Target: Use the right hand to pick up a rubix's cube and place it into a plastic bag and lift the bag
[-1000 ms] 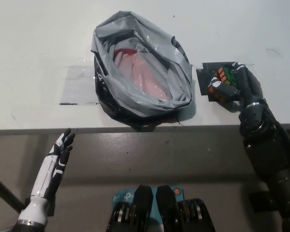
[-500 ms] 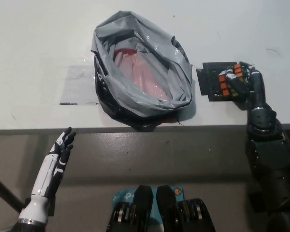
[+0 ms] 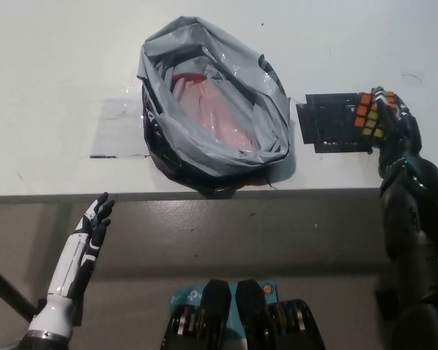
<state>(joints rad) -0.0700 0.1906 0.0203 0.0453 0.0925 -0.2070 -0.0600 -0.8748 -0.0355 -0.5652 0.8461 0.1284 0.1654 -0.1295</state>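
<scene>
The black right hand (image 3: 388, 120) is closed around the rubix's cube (image 3: 371, 117), its fingers wrapped over the cube's right and upper sides so that only part of the cube shows. The cube sits at the right end of a dark square mat (image 3: 334, 122) on the white surface (image 3: 58, 73), over the mat's right edge; whether it is touching the mat or held just above it cannot be told from this view. Its visible face is tilted and shows orange and yellow squares with dark lines between them. The right forearm runs down from the hand to the lower right corner.

The plastic bag (image 3: 212, 109) lies well to the left of the cube, just beside the mat's left edge. It is grey, crumpled and open at the top, with a pinkish lining and something red inside; its lower folds are dark and reach close to the front edge of the surface. A strip of clear tape (image 3: 117, 131) lies on the surface to the bag's left.

The white left hand (image 3: 91, 230) rests below the surface's edge at the lower left, fingers spread and holding nothing.
</scene>
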